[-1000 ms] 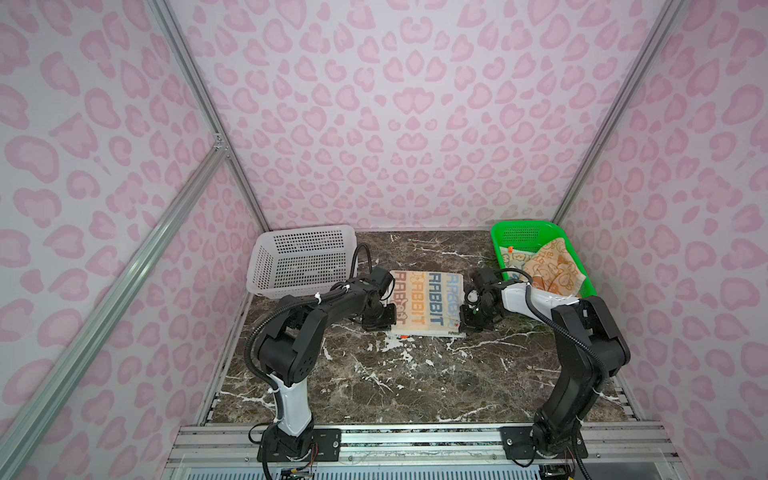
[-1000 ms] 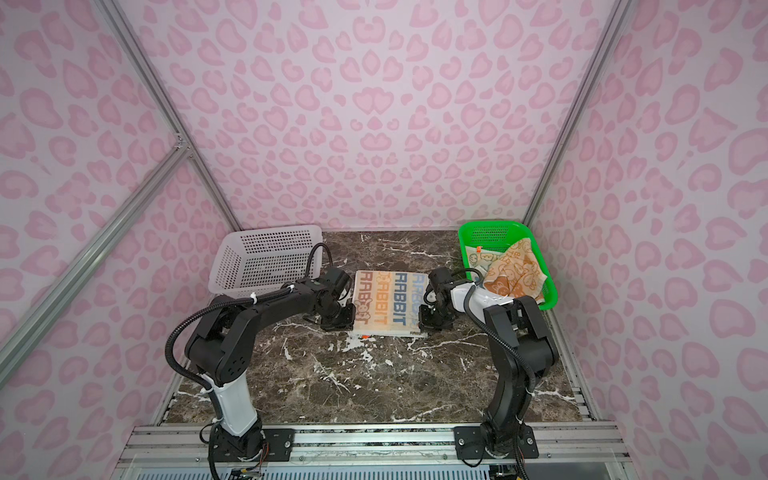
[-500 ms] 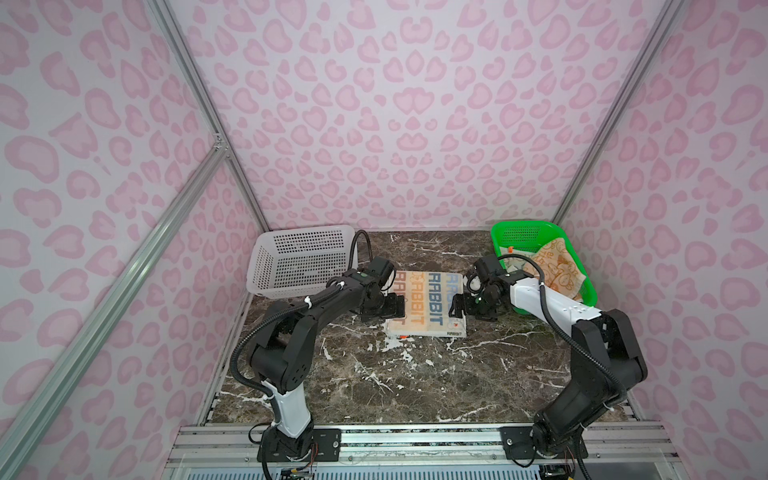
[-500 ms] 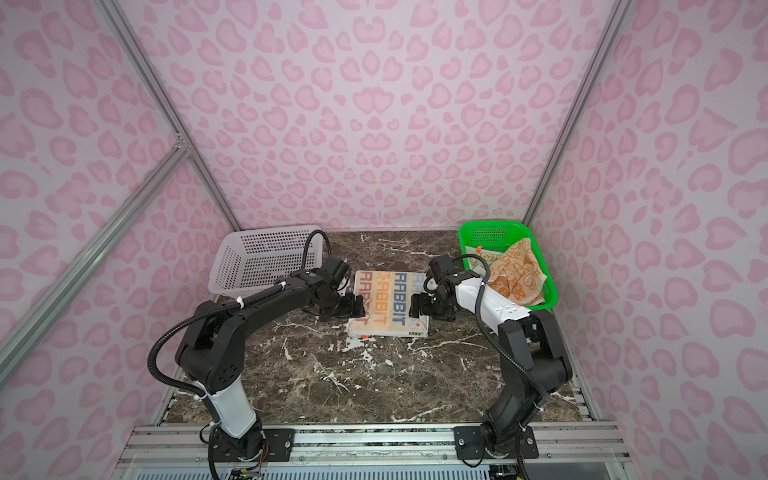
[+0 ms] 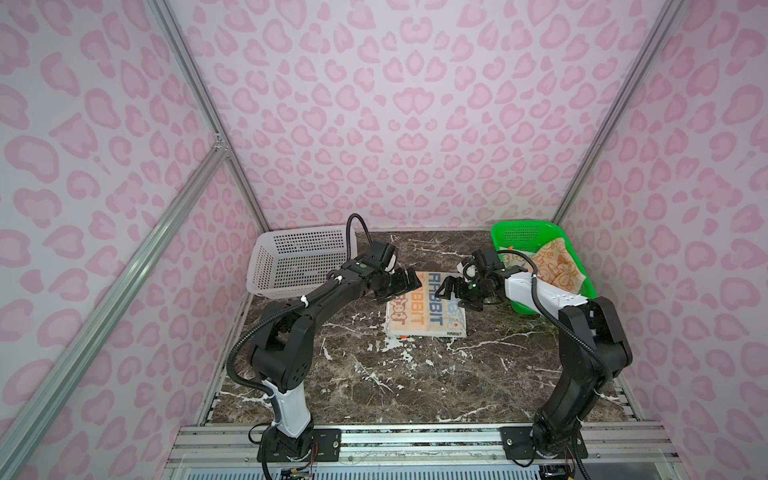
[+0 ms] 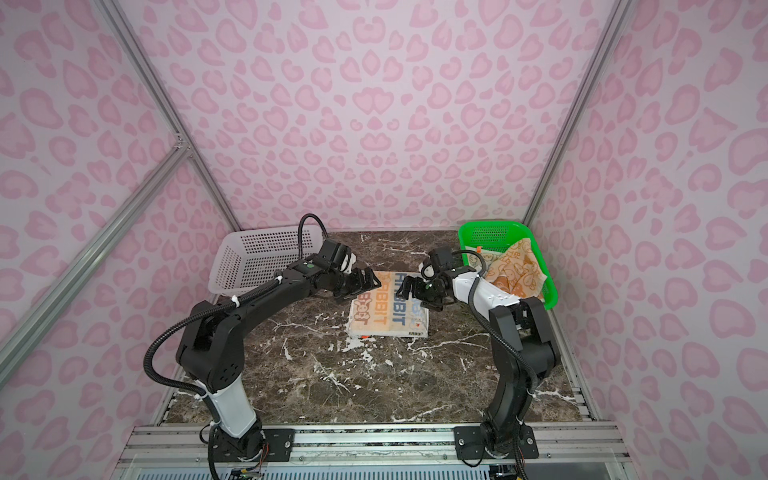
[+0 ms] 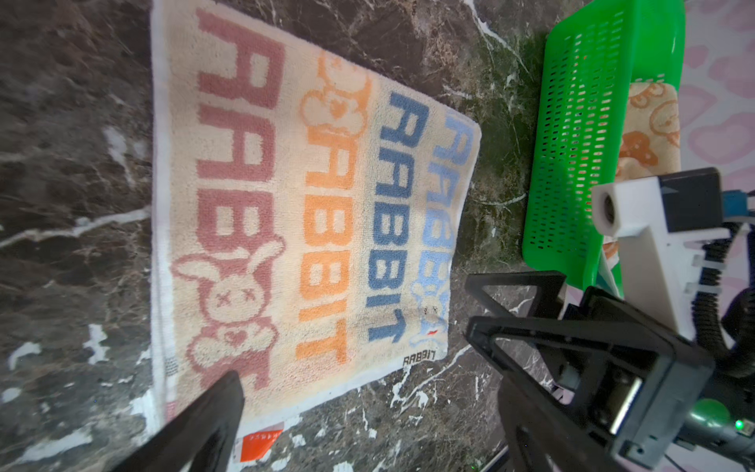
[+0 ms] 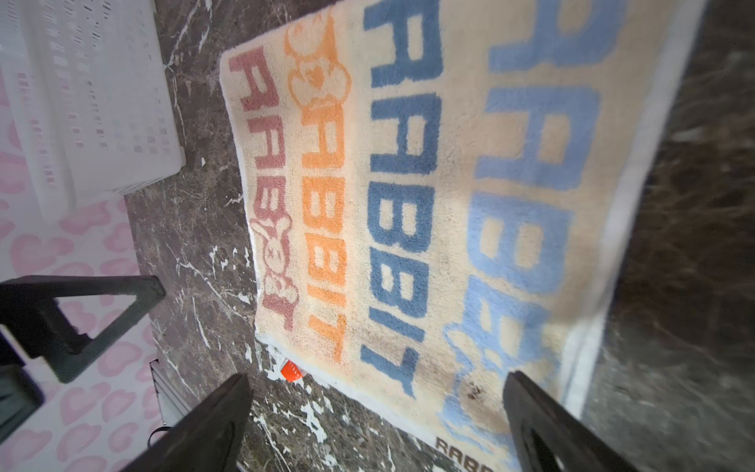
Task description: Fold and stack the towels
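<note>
- Lying flat on the marble table (image 5: pixel 374 374), the cream towel (image 5: pixel 424 309) (image 6: pixel 388 309) showed its rows of "RABBIT" lettering. The two arms covered its far corners in both top views.
- An orange tag (image 7: pixel 261 443) poked out from under the towel's near edge; whether it was sewn to the cloth could not be made out.
- The left gripper (image 5: pixel 409 286) hung over the towel's far left corner, jaws spread wide and holding nothing. Its wrist view cut the fingers (image 7: pixel 204 425) off at the frame edge.
- The right gripper (image 5: pixel 451 291) hung over the towel's far right edge, jaws likewise wide apart and empty.
- Right of the towel, a green basket (image 5: pixel 519 237) held a crumpled beige towel (image 5: pixel 557 270) with orange bunnies. It reached the rim on the side away from the cream towel.
- A paler cloth (image 6: pixel 473 259) beside it in the same basket was largely hidden by the right arm, its print unclear.
- Left of the towel stood a white basket (image 5: pixel 266 266), one corner blocked by the left arm.
</note>
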### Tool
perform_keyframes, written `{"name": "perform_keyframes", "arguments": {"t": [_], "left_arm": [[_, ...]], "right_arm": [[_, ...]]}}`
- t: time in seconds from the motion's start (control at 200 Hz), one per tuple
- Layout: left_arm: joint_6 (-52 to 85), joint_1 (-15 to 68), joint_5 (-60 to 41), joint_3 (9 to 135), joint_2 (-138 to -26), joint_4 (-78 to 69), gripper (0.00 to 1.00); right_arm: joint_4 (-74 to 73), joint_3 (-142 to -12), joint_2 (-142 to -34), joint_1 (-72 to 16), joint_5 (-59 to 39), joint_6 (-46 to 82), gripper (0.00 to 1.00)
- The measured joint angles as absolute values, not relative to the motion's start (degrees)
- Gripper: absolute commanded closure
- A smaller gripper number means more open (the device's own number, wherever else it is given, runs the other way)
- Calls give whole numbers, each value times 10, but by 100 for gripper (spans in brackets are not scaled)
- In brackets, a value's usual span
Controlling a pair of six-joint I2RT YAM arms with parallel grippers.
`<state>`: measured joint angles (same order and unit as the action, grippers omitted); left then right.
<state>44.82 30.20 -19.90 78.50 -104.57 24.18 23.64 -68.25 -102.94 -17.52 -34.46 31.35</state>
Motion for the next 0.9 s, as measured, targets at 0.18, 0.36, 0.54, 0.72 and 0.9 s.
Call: {"name": "perform_keyframes", "arguments": {"t": [0.18, 0.36, 0.54, 0.72, 0.9], "left_arm": [[475, 314, -208, 710, -1055, 204, 2], [483, 318, -210, 647, -1056, 175, 2], [481, 324, -205, 601, -1031, 125, 2], [483, 344, -189, 551, -987, 119, 2], [482, 360, -177, 562, -954, 185, 2]], "right_arm": [[181, -658, -1061, -169, -365, 336, 2], [156, -633, -1067, -159, -380, 331, 2], [124, -603, -1057, -159, -389, 297, 2], [128, -571, -1027, -175, -387, 272, 2], [240, -592, -979, -179, -360, 263, 2]]}}
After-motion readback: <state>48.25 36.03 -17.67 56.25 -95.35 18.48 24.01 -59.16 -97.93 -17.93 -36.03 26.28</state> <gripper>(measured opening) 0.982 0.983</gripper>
